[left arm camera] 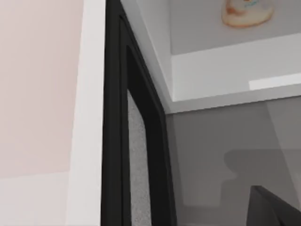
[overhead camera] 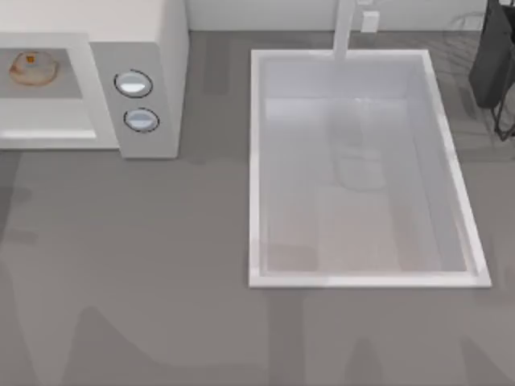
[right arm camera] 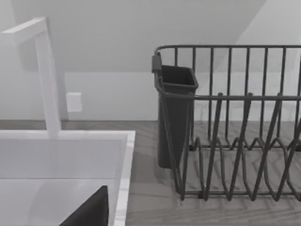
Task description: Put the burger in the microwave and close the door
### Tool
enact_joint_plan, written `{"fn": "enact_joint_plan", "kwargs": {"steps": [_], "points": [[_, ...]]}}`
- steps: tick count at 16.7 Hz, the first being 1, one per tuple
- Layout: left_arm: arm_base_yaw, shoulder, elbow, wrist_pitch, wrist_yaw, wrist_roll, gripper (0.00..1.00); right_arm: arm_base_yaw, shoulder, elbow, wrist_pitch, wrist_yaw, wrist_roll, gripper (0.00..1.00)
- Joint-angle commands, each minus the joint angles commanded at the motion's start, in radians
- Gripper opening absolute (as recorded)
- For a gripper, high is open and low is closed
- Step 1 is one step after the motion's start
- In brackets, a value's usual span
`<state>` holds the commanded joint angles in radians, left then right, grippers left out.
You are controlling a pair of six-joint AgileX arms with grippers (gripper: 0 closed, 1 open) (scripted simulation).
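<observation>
The bench [overhead camera: 161, 265] is carrying a white sink [overhead camera: 257, 169] at the top view's centre-right, with a dish rack [right arm camera: 235, 122] sitting at about two o'clock from it. The microwave [overhead camera: 161, 48] is standing at the top view's ten o'clock. In the left wrist view its door [left arm camera: 136, 155] is hanging open, seen edge-on very close to the camera, so the left arm is working right beside it. Whether the left end effector is wide or narrow, I cannot tell. The right arm is idling over by the sink, and I cannot tell its end effector's state either. The burger [overhead camera: 32, 68] is already lying inside the microwave cavity, so closing the door is what remains. The risk I am judging: pushing near the edge rather than the face could make the end effector slip off, leaving the door ajar, or shove the whole microwave.
</observation>
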<state>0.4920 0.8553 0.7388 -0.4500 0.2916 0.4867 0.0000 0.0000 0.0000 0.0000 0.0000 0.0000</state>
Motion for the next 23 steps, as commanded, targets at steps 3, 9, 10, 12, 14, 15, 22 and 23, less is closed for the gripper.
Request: {"fn": "enact_joint_plan", "kwargs": {"steps": [3, 9, 10, 12, 14, 15, 22, 23], "points": [[0.190, 0.318, 0.214, -0.107, 0.130, 0.150, 0.00, 0.000, 0.000, 0.000, 0.000, 0.000, 0.000, 1.00], [0.479, 0.769, 0.533, -0.262, 0.328, 0.373, 0.00, 0.000, 0.000, 0.000, 0.000, 0.000, 0.000, 1.00], [0.508, 0.808, 0.563, -0.277, 0.348, 0.394, 0.00, 0.000, 0.000, 0.000, 0.000, 0.000, 0.000, 1.00], [0.542, 0.854, 0.597, -0.295, 0.372, 0.420, 0.00, 0.000, 0.000, 0.000, 0.000, 0.000, 0.000, 1.00], [0.547, 0.861, 0.602, -0.297, 0.375, 0.424, 0.00, 0.000, 0.000, 0.000, 0.000, 0.000, 0.000, 1.00], [0.547, 0.861, 0.602, -0.297, 0.375, 0.424, 0.00, 0.000, 0.000, 0.000, 0.000, 0.000, 0.000, 1.00], [0.545, 0.885, 0.537, -0.196, 0.373, 0.425, 0.00, 0.000, 0.000, 0.000, 0.000, 0.000, 0.000, 1.00], [0.546, 0.897, 0.512, -0.158, 0.374, 0.426, 0.00, 0.000, 0.000, 0.000, 0.000, 0.000, 0.000, 1.00]]}}
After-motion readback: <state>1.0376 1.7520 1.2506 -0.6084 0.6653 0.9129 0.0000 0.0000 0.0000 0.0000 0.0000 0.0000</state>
